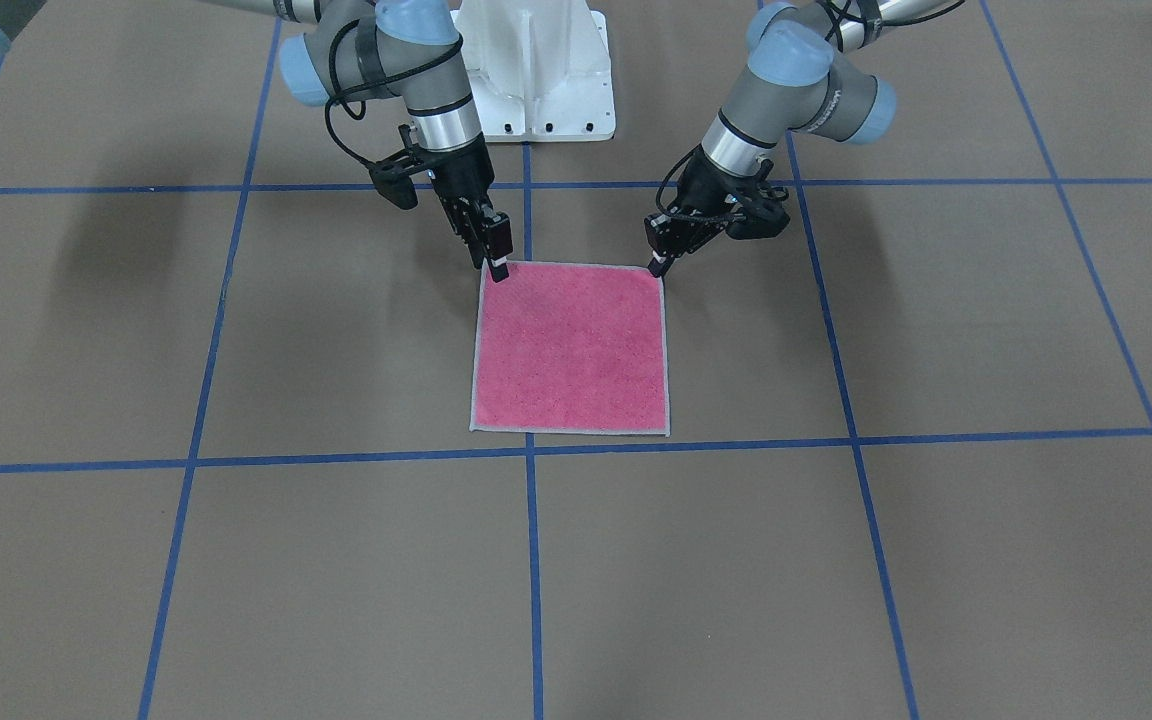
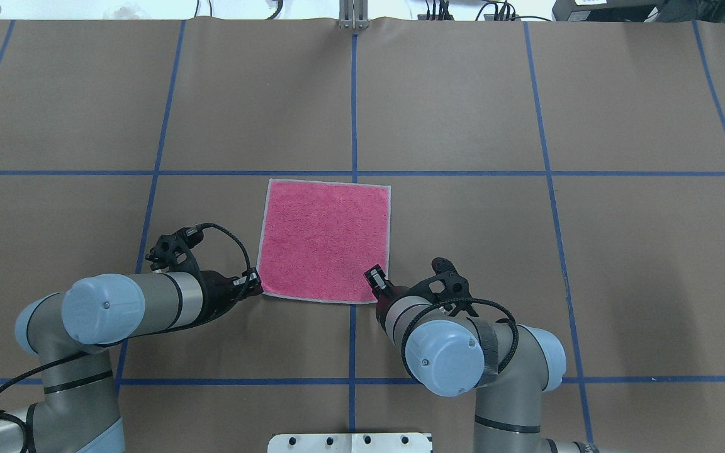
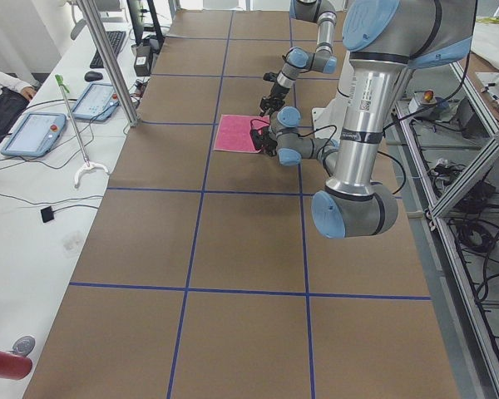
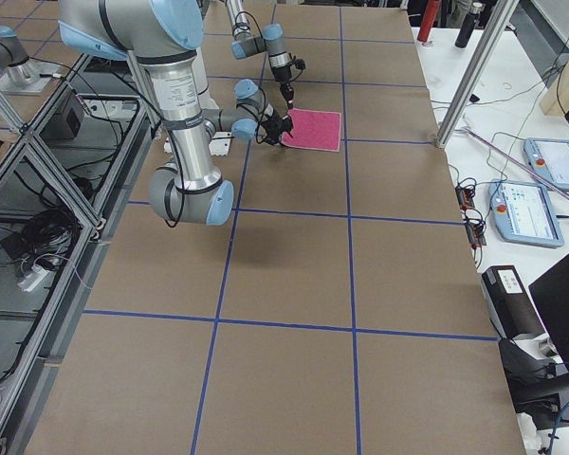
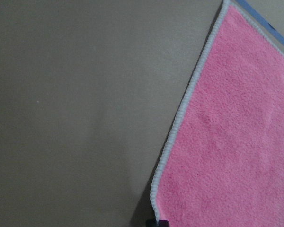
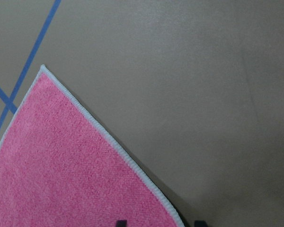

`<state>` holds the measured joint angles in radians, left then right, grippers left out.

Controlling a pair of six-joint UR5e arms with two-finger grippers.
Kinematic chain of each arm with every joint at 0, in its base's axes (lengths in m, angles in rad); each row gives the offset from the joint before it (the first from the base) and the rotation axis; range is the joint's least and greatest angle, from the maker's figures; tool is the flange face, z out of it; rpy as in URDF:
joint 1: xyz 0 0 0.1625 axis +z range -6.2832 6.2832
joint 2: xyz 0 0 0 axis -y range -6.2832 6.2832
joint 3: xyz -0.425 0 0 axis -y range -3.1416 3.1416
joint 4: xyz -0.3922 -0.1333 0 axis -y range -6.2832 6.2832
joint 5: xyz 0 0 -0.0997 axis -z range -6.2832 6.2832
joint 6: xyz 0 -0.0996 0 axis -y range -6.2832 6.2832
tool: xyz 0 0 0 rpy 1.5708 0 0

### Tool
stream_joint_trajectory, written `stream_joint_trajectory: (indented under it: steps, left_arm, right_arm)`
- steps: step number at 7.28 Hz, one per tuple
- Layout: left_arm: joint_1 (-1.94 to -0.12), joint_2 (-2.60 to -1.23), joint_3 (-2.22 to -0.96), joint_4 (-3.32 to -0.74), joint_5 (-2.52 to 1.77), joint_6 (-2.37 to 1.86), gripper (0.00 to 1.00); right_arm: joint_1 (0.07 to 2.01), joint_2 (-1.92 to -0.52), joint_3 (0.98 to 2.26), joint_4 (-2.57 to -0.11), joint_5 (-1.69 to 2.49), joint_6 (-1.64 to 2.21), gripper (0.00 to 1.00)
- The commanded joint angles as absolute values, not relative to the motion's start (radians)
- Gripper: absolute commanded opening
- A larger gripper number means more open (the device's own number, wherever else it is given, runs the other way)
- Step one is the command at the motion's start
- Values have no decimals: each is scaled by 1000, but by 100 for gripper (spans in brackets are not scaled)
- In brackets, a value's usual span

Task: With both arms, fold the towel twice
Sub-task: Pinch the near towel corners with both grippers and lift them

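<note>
The towel (image 2: 326, 240) lies flat on the table, pink face up, with pale grey edging; it also shows in the front view (image 1: 571, 348). My left gripper (image 2: 255, 287) is low at the towel's near left corner (image 5: 156, 208). In the left wrist view its fingertips (image 5: 157, 222) show as one dark tip, closed on that corner. My right gripper (image 2: 375, 277) is at the near right corner. In the right wrist view its two fingertips (image 6: 120, 222) stand apart, one over the pink face, one beyond the edging. It is open.
The brown table (image 2: 463, 107) carries a grid of blue tape lines (image 2: 354, 100). The white pedestal base (image 1: 536, 70) stands between the arms. Operator desks with tablets (image 3: 33, 133) run along the far side.
</note>
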<state>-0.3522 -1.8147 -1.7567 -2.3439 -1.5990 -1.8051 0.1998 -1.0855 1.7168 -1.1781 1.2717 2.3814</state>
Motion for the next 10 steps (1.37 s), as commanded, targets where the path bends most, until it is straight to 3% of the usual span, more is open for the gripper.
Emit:
stream_joint_trajectory:
  steps: [1, 4, 7, 8, 9, 10]
  left_arm:
    - [-353, -1815, -1756, -2344, -1598, -1805, 0]
    - [-351, -1816, -1756, -2344, -1598, -1805, 0]
    - [-348, -1816, -1756, -2344, -1597, -1805, 0]
    - [-347, -1818, -1756, -2344, -1598, -1805, 0]
    - [-347, -1818, -1756, -2344, -1597, -1805, 0]
    - [-347, -1819, -1756, -2344, -1597, -1805, 0]
  right_arm:
    - [202, -1092, 1723, -1177, 1272, 2381, 47]
    - [198, -1101, 1746, -1177, 1270, 2382, 46]
    - [190, -1101, 1744, -1177, 1269, 2384, 37]
    - [190, -1101, 1744, -1177, 1269, 2384, 23]
    - [190, -1101, 1746, -1175, 1269, 2387, 0]
    - [190, -1101, 1746, -1175, 1258, 2387, 0]
